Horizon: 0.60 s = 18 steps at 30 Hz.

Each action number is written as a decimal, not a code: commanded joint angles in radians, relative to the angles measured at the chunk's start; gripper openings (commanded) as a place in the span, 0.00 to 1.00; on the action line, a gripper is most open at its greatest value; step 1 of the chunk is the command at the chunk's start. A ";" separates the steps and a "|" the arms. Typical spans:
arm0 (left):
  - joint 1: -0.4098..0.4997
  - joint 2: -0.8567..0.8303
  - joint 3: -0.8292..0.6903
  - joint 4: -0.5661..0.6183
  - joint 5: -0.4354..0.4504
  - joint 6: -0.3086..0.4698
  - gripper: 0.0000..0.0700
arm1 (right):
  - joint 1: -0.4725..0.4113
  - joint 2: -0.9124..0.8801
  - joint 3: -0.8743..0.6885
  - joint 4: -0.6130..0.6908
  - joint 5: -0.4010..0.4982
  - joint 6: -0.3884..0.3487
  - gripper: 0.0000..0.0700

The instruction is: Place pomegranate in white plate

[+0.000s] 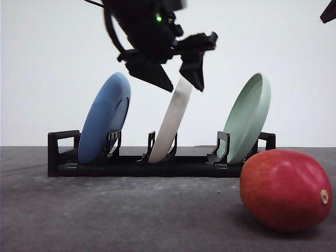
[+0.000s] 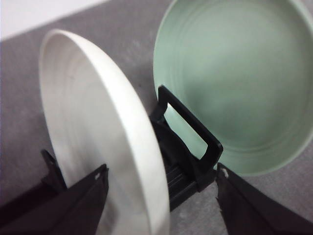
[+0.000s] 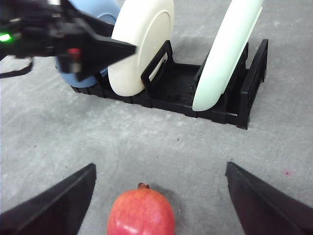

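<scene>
The pomegranate (image 1: 286, 189) lies on the grey table at the front right, its tan stem scar facing right. In the right wrist view the pomegranate (image 3: 141, 213) sits between the spread fingers of my open right gripper (image 3: 161, 208), untouched. The white plate (image 1: 170, 126) stands on edge in the middle slot of a black rack (image 1: 131, 167). My left gripper (image 1: 184, 85) hangs open over the plate's top edge, one finger on each side. In the left wrist view the white plate (image 2: 93, 142) runs between the fingers (image 2: 73, 205) of the left gripper (image 2: 161, 208).
A blue plate (image 1: 105, 121) stands in the rack's left slot and a pale green plate (image 1: 247, 118) in its right slot, just behind the pomegranate. Bare grey table lies in front of the rack. The left arm (image 3: 73, 41) reaches over the rack.
</scene>
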 commanded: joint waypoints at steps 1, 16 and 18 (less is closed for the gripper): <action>-0.006 0.037 0.055 -0.026 -0.008 -0.035 0.59 | 0.005 0.003 0.019 0.010 -0.002 0.014 0.76; -0.006 0.056 0.072 -0.030 -0.008 -0.060 0.00 | 0.005 0.003 0.019 0.010 -0.002 0.013 0.76; -0.006 0.056 0.072 -0.030 -0.008 -0.071 0.00 | 0.005 0.003 0.019 0.010 -0.003 0.013 0.76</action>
